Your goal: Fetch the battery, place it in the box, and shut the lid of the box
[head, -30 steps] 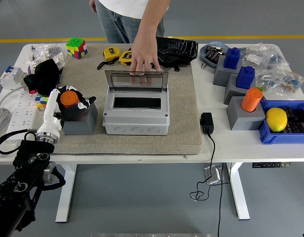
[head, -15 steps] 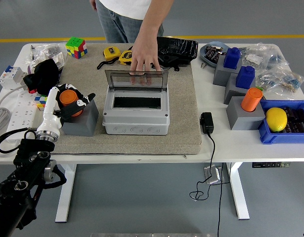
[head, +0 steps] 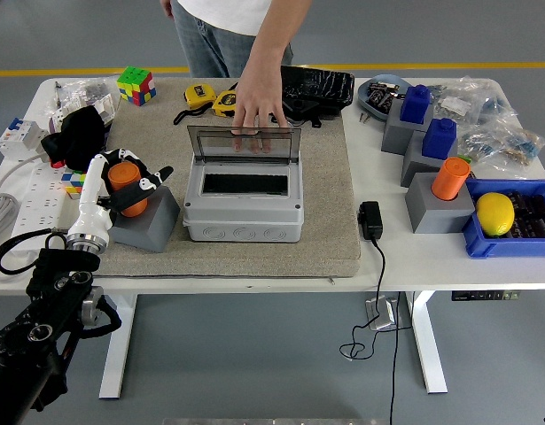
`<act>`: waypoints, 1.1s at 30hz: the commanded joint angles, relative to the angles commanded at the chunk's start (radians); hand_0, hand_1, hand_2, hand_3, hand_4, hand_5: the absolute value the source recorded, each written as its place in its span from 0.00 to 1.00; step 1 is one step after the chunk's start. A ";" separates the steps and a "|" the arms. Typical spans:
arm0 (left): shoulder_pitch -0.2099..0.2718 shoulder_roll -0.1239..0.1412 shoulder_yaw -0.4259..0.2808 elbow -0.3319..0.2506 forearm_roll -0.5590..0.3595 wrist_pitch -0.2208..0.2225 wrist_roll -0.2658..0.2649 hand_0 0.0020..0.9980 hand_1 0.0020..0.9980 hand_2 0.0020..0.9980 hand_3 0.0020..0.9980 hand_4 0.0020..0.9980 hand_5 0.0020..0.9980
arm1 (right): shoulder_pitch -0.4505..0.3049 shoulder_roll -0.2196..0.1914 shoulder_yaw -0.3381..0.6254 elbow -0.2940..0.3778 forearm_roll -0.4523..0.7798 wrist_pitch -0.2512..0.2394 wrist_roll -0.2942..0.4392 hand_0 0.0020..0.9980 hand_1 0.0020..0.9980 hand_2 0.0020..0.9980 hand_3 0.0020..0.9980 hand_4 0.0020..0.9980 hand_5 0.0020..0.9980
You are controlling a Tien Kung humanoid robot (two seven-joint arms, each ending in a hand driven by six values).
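Note:
An orange cylindrical battery [head: 124,181] sticks out of a grey block holder [head: 153,225] on the left part of the beige mat [head: 330,232]. My left hand [head: 130,189] is shut on the battery, its black fingers wrapped round it. Both battery and holder lean over, and the holder sits askew on the mat. The grey box [head: 244,218] stands mid-mat with its inside showing. Its clear lid [head: 244,142] is upright, held by a person's hand [head: 257,108] from the far side. The right arm is out of view.
To the right stand more grey blocks with a second orange battery [head: 451,178] and blue cylinders [head: 439,137]. A blue bin [head: 481,241] holds a lemon. A black adapter [head: 371,220] lies beside the mat. A power strip [head: 33,200], Rubik's cube [head: 136,85] and tape measures [head: 201,96] line the left and back.
My left hand has closed tighter on the orange battery and pulled it. The battery and grey holder have tipped and shifted slightly. The person's hand stays on the lid.

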 joint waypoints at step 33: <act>-0.003 -0.002 0.010 -0.009 -0.006 0.028 -0.012 0.23 0.32 0.29 0.26 1.00 0.19 | 0.000 -0.005 -0.010 0.000 0.005 0.000 -0.004 0.86 0.79 0.74 0.78 1.00 1.00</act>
